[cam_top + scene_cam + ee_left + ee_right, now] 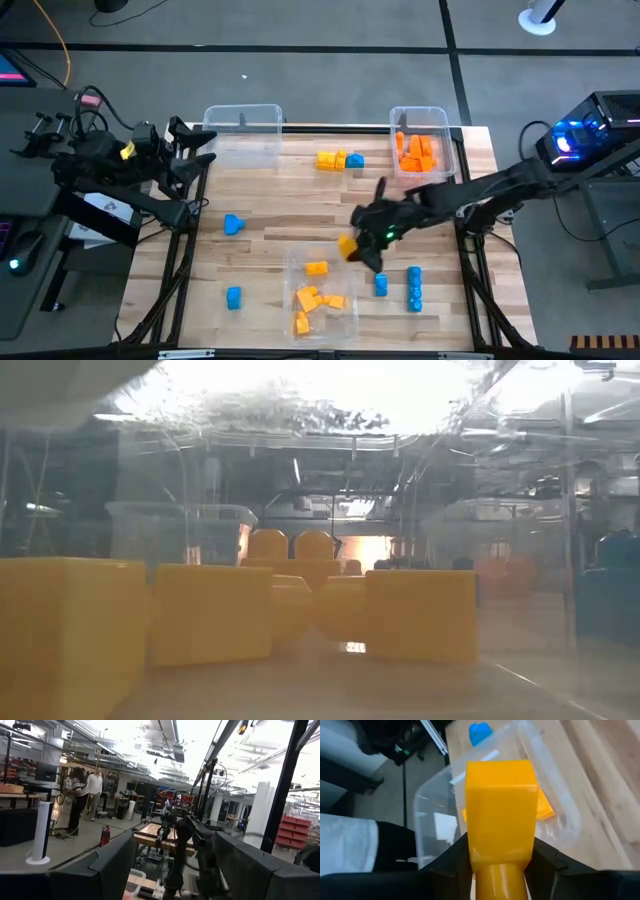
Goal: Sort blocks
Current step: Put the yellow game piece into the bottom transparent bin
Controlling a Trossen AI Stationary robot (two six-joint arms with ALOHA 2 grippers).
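Right gripper (pixel 352 247) carries 1 yellow-orange block (pixel 347 246) at the near bin's (pixel 296 262) rim.

High view: 3 clear bins split the colours: orange blocks (pixel 416 152) in the far right bin (pixel 444 118), yellow-orange blocks (pixel 315 296) in the near bin, and the far left bin (pixel 242 116) looks empty, likely meant for blue. Loose blue blocks (pixel 413 287) lie on the table (pixel 270 215), away from a mixed row (pixel 339 160) at the far side. The left gripper (pixel 195 152) waits at the table's left edge; its jaws are part open.
Low view: from inside the near bin, yellow-orange blocks (pixel 418 615) fill the foreground.
Left wrist view: the room, the table and 2 people (pixel 85 795) far off.
Right wrist view: jaws pinch the yellow-orange block (pixel 502 812) over the near bin (pixel 565 815), presumably to drop it with its colour.
No readable writing anywhere.
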